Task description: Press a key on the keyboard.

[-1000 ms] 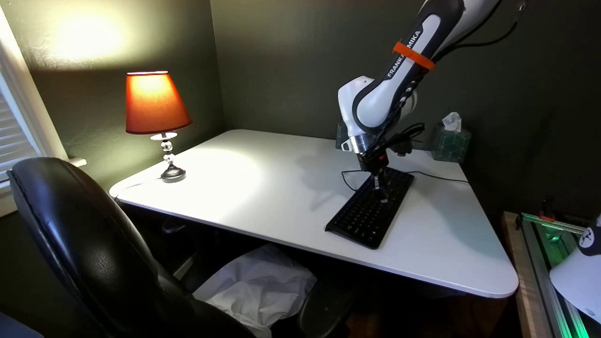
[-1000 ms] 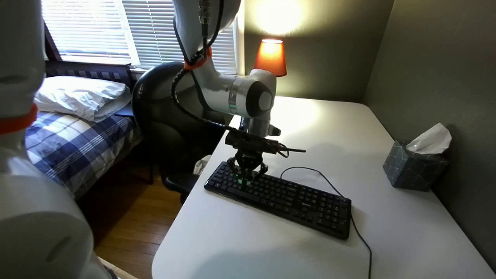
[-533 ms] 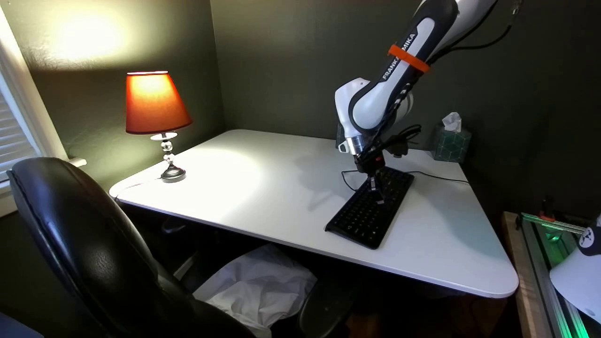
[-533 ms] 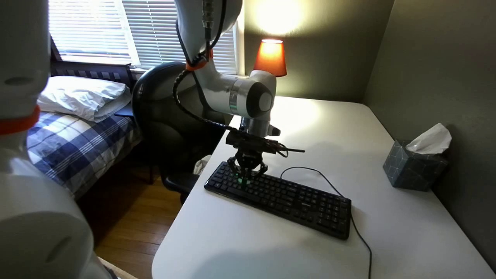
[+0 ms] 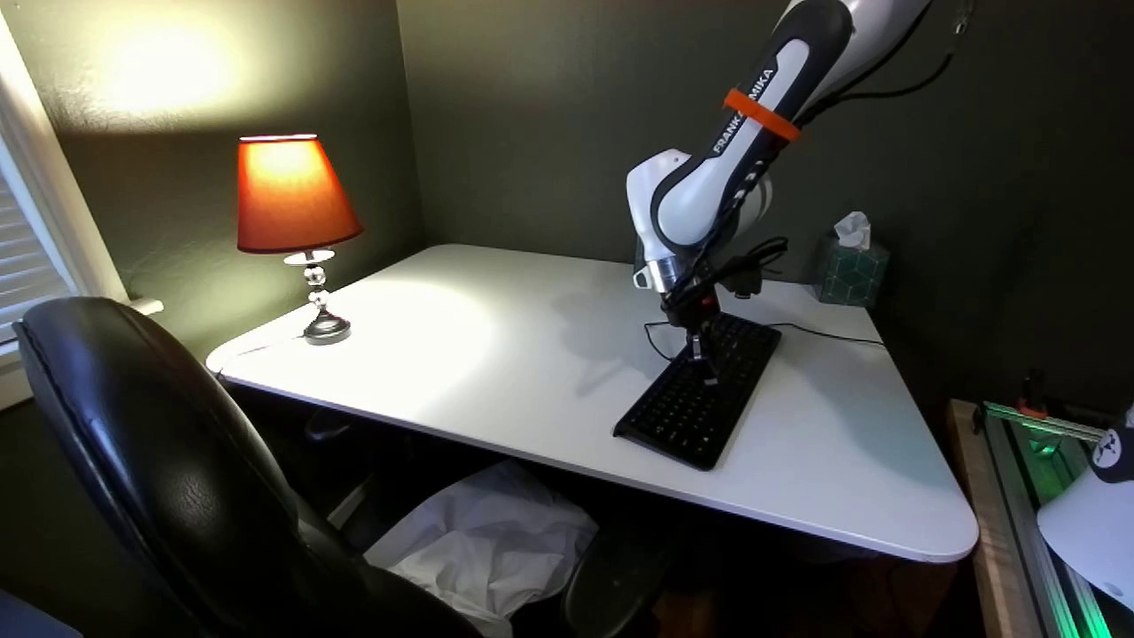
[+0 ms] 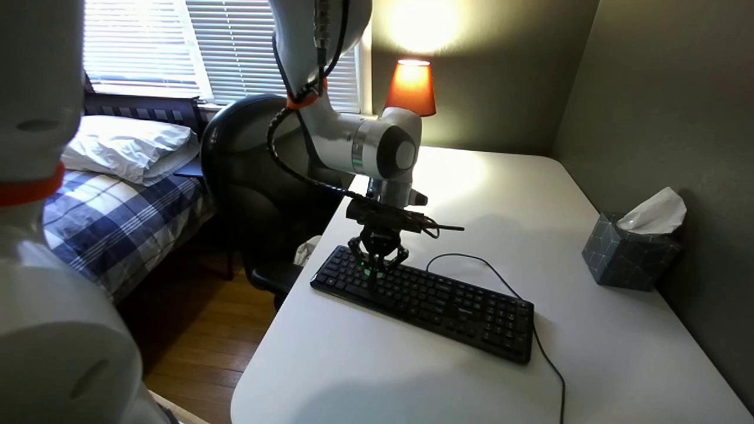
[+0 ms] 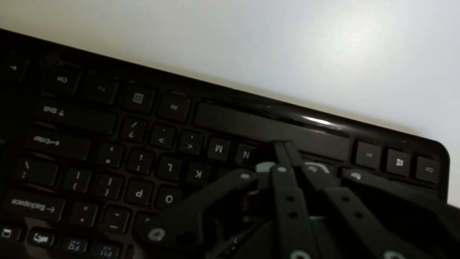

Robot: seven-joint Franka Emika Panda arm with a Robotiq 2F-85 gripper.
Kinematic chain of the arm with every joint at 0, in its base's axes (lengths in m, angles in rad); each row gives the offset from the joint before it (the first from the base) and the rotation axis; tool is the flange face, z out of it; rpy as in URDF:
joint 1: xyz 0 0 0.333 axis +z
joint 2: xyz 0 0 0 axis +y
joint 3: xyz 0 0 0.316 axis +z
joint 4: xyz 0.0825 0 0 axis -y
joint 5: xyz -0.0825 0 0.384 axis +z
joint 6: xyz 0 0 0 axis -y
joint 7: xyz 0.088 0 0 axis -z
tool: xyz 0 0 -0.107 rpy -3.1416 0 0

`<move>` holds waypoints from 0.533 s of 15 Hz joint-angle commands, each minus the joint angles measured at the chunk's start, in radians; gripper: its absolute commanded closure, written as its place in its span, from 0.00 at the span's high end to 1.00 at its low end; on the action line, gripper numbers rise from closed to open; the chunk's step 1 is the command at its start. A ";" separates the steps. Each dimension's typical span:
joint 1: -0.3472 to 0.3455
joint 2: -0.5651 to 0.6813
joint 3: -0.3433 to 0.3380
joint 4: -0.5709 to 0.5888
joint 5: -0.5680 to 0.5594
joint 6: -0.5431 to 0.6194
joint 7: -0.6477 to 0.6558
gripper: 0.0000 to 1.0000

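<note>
The flat black keyboard (image 5: 678, 430) lies on the white table and shows in both exterior views (image 6: 465, 315). Its thin black cable (image 6: 548, 353) runs from about the middle of its back edge. In the wrist view the keyboard (image 7: 170, 136) fills the lower left, with letters upside down. My gripper (image 7: 284, 146) points down over the keys with its fingertips pressed together and nothing between them. In the wrist view the tips overlap the edge of the long space bar (image 7: 230, 120), beside the N key (image 7: 246, 154). I cannot tell whether they touch a key. The gripper hides several letter keys.
The white table (image 5: 514, 354) bears a lamp with an orange shade (image 5: 292, 195) and a tissue box (image 6: 630, 253) near the wall. A black chair (image 5: 177, 461) stands at the table's edge. A bed (image 6: 129, 206) is behind in an exterior view.
My gripper has shifted slightly along the keyboard, a little to the left in an exterior view, staying low over the keys and shut. The keyboard has not moved.
</note>
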 commanded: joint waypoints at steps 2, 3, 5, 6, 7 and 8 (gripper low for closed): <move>-0.007 0.028 0.010 0.027 0.014 -0.015 -0.010 0.00; -0.007 0.031 0.011 0.030 0.014 -0.016 -0.010 0.00; -0.007 0.037 0.011 0.033 0.014 -0.016 -0.009 0.00; -0.007 0.040 0.011 0.035 0.014 -0.018 -0.009 0.00; -0.007 0.043 0.011 0.037 0.013 -0.019 -0.007 0.00; -0.007 0.046 0.011 0.039 0.013 -0.019 -0.006 0.00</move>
